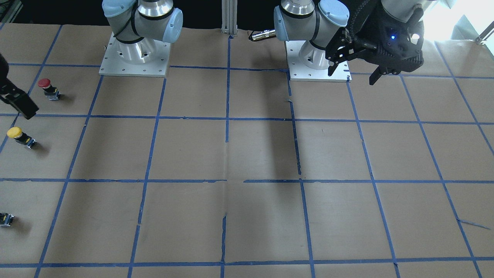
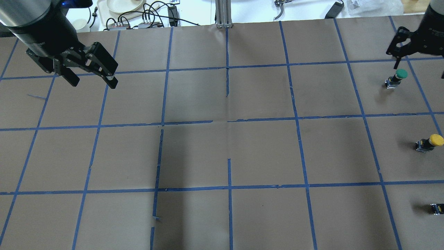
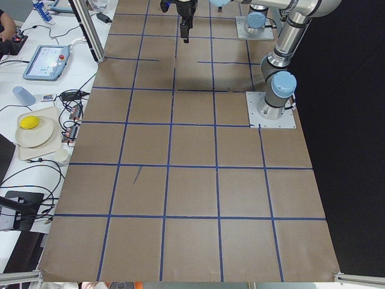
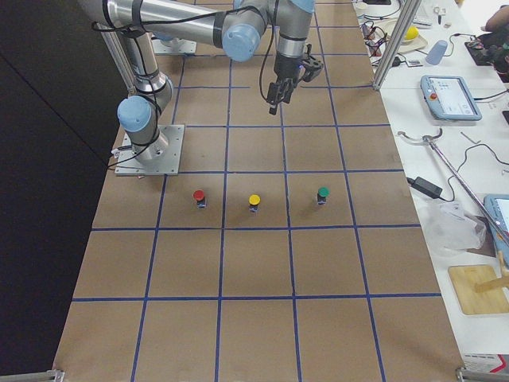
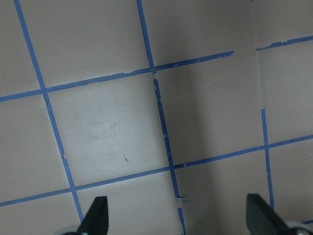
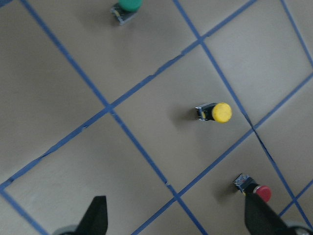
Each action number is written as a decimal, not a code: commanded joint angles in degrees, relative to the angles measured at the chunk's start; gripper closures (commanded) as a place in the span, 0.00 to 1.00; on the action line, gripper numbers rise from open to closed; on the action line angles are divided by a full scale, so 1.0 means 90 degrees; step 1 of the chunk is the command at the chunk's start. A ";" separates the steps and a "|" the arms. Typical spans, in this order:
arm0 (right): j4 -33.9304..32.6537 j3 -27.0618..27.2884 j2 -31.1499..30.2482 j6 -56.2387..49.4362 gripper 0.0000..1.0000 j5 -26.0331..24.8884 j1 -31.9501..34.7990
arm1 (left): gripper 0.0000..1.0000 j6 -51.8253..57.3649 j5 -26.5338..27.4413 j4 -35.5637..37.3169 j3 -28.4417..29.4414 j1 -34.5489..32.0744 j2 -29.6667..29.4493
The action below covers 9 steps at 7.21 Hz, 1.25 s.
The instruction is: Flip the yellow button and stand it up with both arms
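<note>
The yellow button [image 6: 215, 112] appears to stand cap up on the paper, between a green-capped button [image 6: 128, 6] and a red-capped button [image 6: 257, 190]. It also shows in the overhead view [image 2: 429, 142], the front view [image 1: 20, 137] and the right side view [image 4: 254, 202]. My right gripper [image 6: 177, 220] is open and empty, high above the buttons, and it also shows at the overhead view's right edge [image 2: 419, 67]. My left gripper [image 2: 93, 77] is open and empty at the far left, away from all the buttons. It also shows in the front view [image 1: 353, 73].
The table is brown paper with a blue tape grid [image 2: 227, 121]. A small black block [image 2: 436, 208] with no visible cap sits at the overhead view's right edge. The two arm bases [image 1: 135, 58] stand at the robot's side. Side tables with cables and a plate [image 3: 33, 129] lie beyond the far edge.
</note>
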 commanded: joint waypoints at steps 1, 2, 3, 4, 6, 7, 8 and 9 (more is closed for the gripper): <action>0.0015 -0.0086 -0.0190 -0.0222 0.00 0.1059 0.1013 | 0.00 0.0000 -0.0001 0.0000 -0.0002 0.0007 0.0000; -0.0054 -0.0105 -0.0229 -0.0222 0.00 0.1081 0.1453 | 0.00 0.0000 -0.0001 0.0000 0.0008 0.0007 0.0000; -0.0113 -0.0125 -0.0258 -0.0348 0.00 0.1197 0.1748 | 0.00 0.0000 -0.0001 0.0000 0.0008 0.0017 0.0000; -0.0142 -0.0183 -0.0287 -0.0542 0.00 0.1692 0.1886 | 0.00 0.0000 -0.0001 0.0000 -0.0002 0.0017 0.0000; -0.0142 -0.0183 -0.0239 -0.0845 0.00 0.1706 0.1926 | 0.00 0.0000 -0.0001 0.0000 -0.0002 0.0017 0.0000; -0.0094 -0.0193 -0.0219 -0.0895 0.00 0.1697 0.1936 | 0.00 0.0000 -0.0001 0.0009 -0.0002 0.0017 0.0000; -0.0113 -0.0203 -0.0210 -0.1282 0.00 0.1687 0.1936 | 0.00 0.0000 -0.0001 0.0000 -0.0002 0.0017 0.0000; -0.0084 -0.0319 -0.0181 -0.1944 0.00 0.1668 0.1888 | 0.00 0.0000 -0.0001 0.0000 -0.0002 0.0017 0.0000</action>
